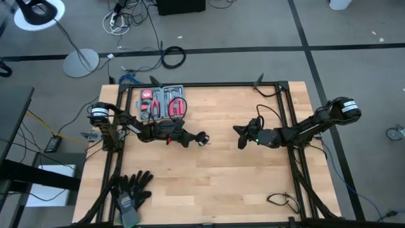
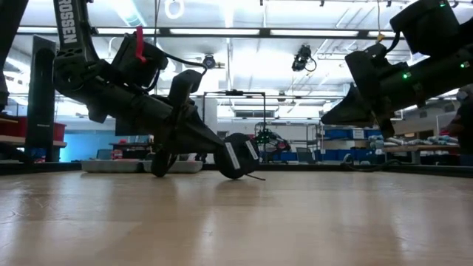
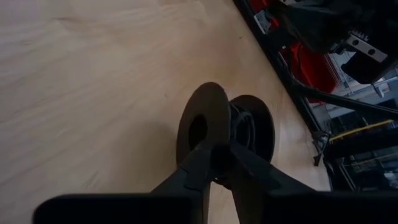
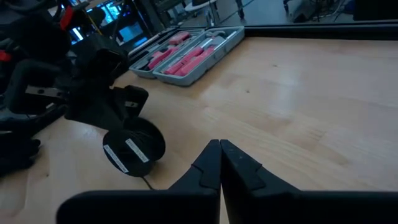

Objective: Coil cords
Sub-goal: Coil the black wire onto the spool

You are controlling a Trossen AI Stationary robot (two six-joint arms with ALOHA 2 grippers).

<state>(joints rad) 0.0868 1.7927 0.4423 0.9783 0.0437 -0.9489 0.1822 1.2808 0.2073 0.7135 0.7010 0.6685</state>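
Gripping a black spool (image 3: pixel 225 127) by one of its round flanges, the left pincer (image 1: pixel 201 139) sits low over the desk (image 1: pixel 215 183), a little to 9 o'clock of its middle; the thin black cord (image 3: pixel 241 124) is wound between the flanges, and a short loose tail trails onto the wood under the spool in the low view. The spool stands on edge, tilted, touching the desk. Behind it, at 11 o'clock, lies the open tool case (image 1: pixel 163 102). To finish the coil well, the left arm should likely keep the spool steady and upright so the turns do not slip off. The right pincer (image 1: pixel 240 135), at 3 o'clock of the spool and apart from it, hangs above the desk with fingers pressed together, empty; it would probably need to part them and come low to tuck in the tail.
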